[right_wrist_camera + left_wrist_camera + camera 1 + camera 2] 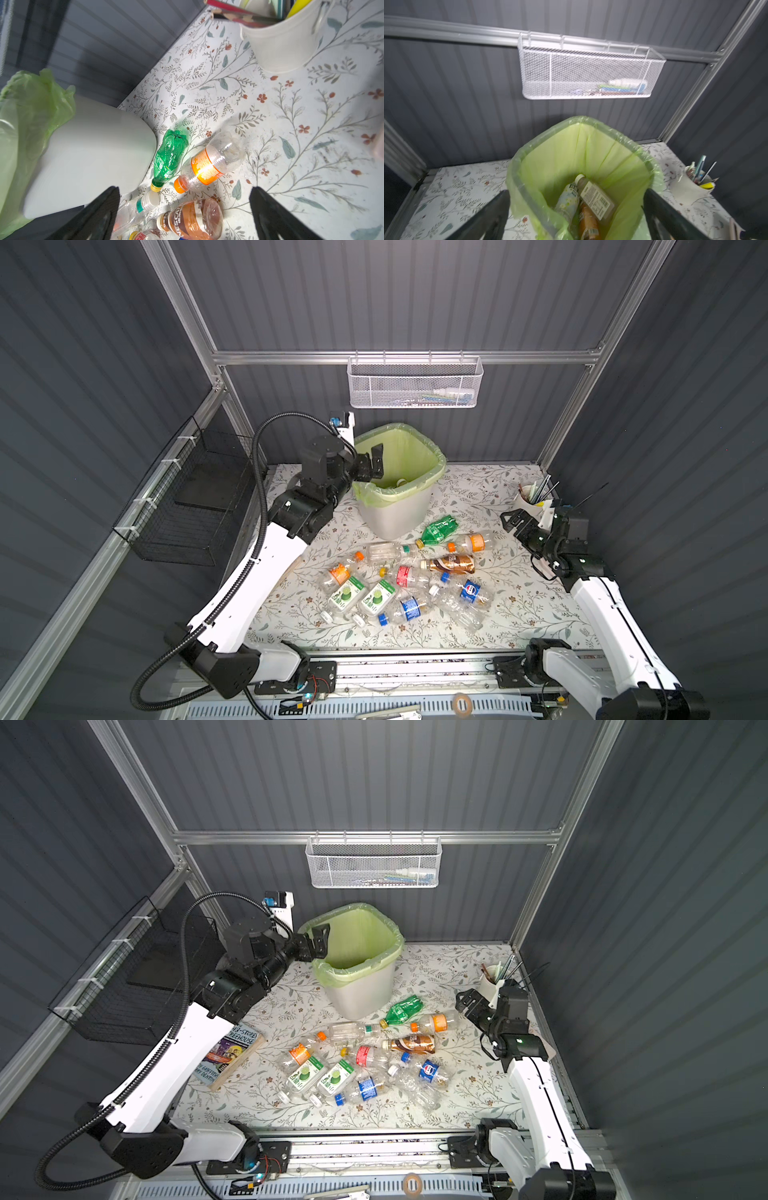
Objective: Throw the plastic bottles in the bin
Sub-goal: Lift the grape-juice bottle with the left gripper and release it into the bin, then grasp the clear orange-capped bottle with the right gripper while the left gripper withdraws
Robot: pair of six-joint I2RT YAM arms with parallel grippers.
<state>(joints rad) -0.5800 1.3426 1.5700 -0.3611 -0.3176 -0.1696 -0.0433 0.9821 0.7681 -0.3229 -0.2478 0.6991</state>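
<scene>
The bin [395, 514] stands at the back of the table, pale grey with a light-green bag. My left gripper [372, 463] hangs open over its left rim with nothing between the fingers; in the left wrist view the gripper [576, 192] looks down on three bottles [596, 199] lying in the bin [643, 158]. Several plastic bottles lie in front of the bin, among them a green one [438, 529], an orange-labelled one [471, 542] and a brown one [451, 564]. My right gripper [513, 520] is open and empty, well above the table at the right of the pile, not yet near the orange-labelled bottle [209, 164].
A white mesh basket [413, 383] hangs on the back wall above the bin. A black wire basket [187, 506] is fixed to the left wall. A white pencil cup [530, 497] stands behind the right gripper. A book [230, 1056] lies under the left arm.
</scene>
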